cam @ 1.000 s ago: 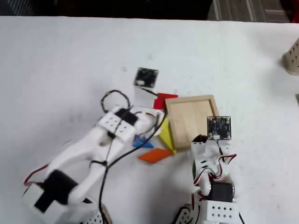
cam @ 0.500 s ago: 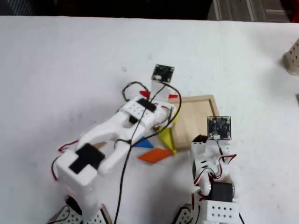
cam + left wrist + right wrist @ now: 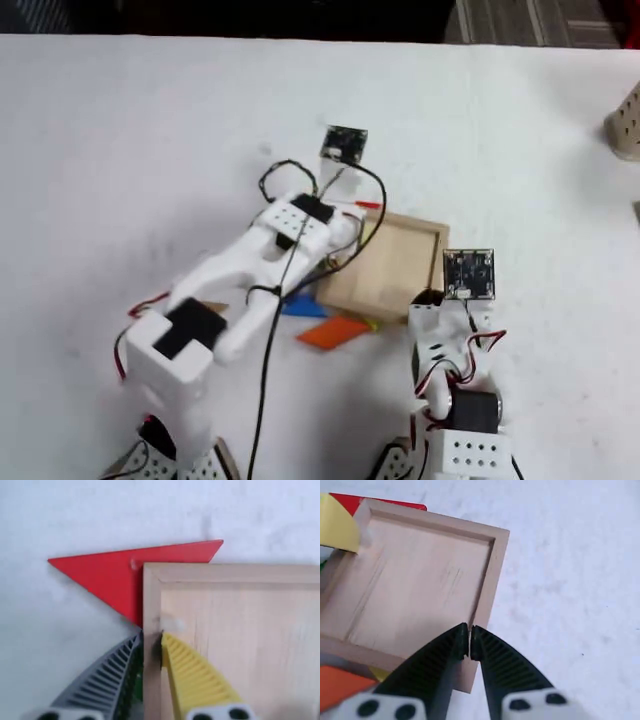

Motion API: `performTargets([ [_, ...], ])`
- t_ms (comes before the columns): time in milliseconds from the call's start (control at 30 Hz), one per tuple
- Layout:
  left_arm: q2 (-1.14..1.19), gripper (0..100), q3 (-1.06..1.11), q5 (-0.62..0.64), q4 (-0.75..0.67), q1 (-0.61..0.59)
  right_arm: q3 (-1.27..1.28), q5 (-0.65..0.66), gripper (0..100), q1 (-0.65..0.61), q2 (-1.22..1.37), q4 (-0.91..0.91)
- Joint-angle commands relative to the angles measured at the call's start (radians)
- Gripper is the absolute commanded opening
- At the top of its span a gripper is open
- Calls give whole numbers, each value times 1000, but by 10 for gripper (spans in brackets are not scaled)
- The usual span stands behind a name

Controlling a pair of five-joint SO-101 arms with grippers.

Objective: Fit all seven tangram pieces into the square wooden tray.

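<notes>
surface: white table (image 3: pixel 150 120), dark floor strip along the far edge
tray: square wooden tray (image 3: pixel 400 265) mid-table between the two arms, turned at an angle to the table edge, nothing inside it; also seen close up from the left wrist (image 3: pixel 240 630) and right wrist (image 3: pixel 420 580)
left arm: left arm (image 3: pixel 240 280) stretched across from the near left, wrist over the tray's far-left corner
left gripper: left gripper (image 3: pixel 150 639) clamped on the tray wall near that corner, grey finger (image 3: pixel 105 680) outside the wall, yellow finger (image 3: pixel 190 675) inside
right arm: right arm (image 3: pixel 450 370) at the near right, wrist above the tray's near-right corner
right gripper: right gripper (image 3: pixel 469 632) closed, tips together with nothing between them, poised over the tray's right wall; cannot tell if it touches the wood
red piece: red triangle (image 3: pixel 110 572) flat on the table at the tray's far corner, tray corner covering part of it
orange piece: orange parallelogram (image 3: pixel 333 332) on the table just beside the tray's near edge
blue piece: blue piece (image 3: pixel 303 307) beside the orange one, partly under the left arm
yellow piece: yellow piece (image 3: pixel 380 672), a sliver peeking out at the tray's near edge, shape unclear
other: beige perforated object (image 3: pixel 625 125) at the table's far right edge, well apart from the tray
</notes>
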Motion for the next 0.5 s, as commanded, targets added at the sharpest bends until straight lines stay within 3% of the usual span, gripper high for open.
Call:
performTargets([
  [0, -41, 23, -52, 0, 107, -44, 9, -3, 19, 16, -18, 7],
  [200, -191, 23, -28, -2, 250, -104, 9, -3, 19, 16, -18, 7],
  [467, -371, 23, 49, -2, 261, -464, 9, -3, 19, 16, -18, 7],
])
